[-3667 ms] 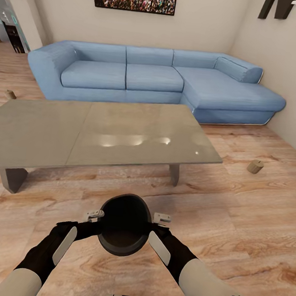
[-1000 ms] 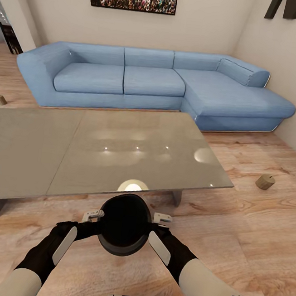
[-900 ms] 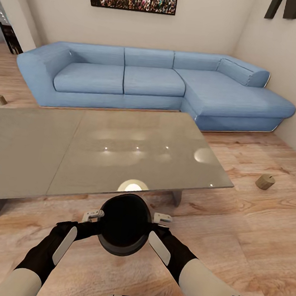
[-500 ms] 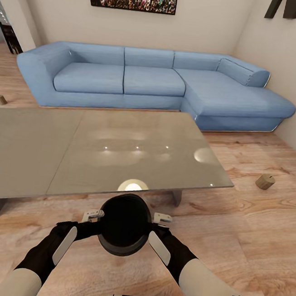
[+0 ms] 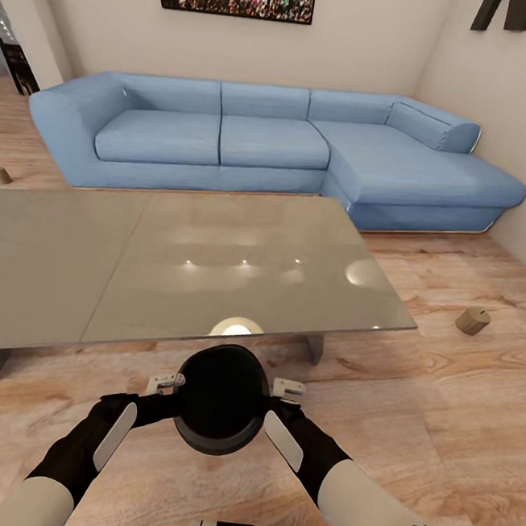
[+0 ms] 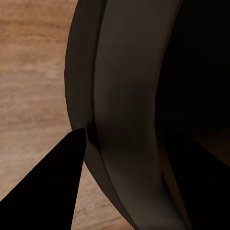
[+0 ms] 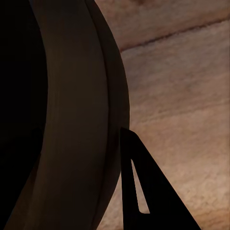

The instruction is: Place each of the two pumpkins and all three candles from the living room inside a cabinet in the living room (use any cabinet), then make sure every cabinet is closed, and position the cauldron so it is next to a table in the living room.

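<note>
Now the robot stands at the near long edge of the grey table with the black cauldron carried in front of its trunk, one gripper on each side of the pot. The left gripper clamps the rim on the pot's left, the right gripper does the same on its right — each wrist view shows a dark finger lying against the outer wall of the pot, so both read as pinched shut on the rim rather than spread. The pot hangs above the wooden floor, just short of the table's edge and near one of its legs.

As for progress, the cauldron leg looks close to finished: it is beside the table but not yet on the floor, so what remains there is a lowering and a release from both sides. The rest of the job looks largely open. One stubby tan candle lies on the floor to the right of the table, well apart from it, and a second candle sits on the floor at far left, beyond the table and near the end of the blue sofa. Those two, at least, are not in any cabinet — and with both grippers busy, neither can be fetched until the pot is down.
</note>
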Controlling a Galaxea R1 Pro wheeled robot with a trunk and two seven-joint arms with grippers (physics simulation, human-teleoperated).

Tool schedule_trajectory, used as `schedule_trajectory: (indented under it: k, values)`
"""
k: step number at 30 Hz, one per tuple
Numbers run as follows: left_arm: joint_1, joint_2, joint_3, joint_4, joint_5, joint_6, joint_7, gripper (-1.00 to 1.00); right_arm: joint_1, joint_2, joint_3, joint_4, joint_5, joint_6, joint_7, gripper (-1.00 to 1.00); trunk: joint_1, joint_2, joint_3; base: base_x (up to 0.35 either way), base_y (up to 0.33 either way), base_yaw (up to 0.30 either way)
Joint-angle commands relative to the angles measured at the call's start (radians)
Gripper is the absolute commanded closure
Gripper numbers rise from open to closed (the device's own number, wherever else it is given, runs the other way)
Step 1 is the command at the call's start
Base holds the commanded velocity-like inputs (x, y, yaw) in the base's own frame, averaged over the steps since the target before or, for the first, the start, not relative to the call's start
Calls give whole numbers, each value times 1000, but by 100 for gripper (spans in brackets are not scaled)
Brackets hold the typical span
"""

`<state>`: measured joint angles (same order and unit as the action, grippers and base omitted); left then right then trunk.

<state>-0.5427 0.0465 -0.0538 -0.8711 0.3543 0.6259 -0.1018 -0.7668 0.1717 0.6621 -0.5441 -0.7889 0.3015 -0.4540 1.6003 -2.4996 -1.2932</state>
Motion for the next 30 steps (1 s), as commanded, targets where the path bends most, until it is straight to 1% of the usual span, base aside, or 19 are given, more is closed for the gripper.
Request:
schedule_trajectory:
  k: [1,8,9,10,22,30]
  values:
    - [0,10,29,-1,12,5,-3,100,-2,-1,14,-4,-16,-4,12,100,0,0,-1,0,0,0]
    - [0,10,29,-1,12,5,-3,100,-2,-1,14,-4,-16,-4,12,100,0,0,-1,0,0,0]
    - [0,10,29,-1,12,5,-3,-100,-2,-1,14,-4,-16,-4,12,100,0,0,-1,0,0,0]
    - [0,10,29,-1,12,5,-3,-100,-2,-1,14,-4,-16,-4,12,-100,0,0,-1,0,0,0]
    - [0,10,29,-1,12,7,-3,-100,-2,-1,14,-4,-16,-4,12,-100,0,0,-1,0,0,0]
    - [0,10,29,-1,12,10,-1,-100,-2,-1,14,-4,-18,-3,12,-100,-31,56,24,0,0,0]
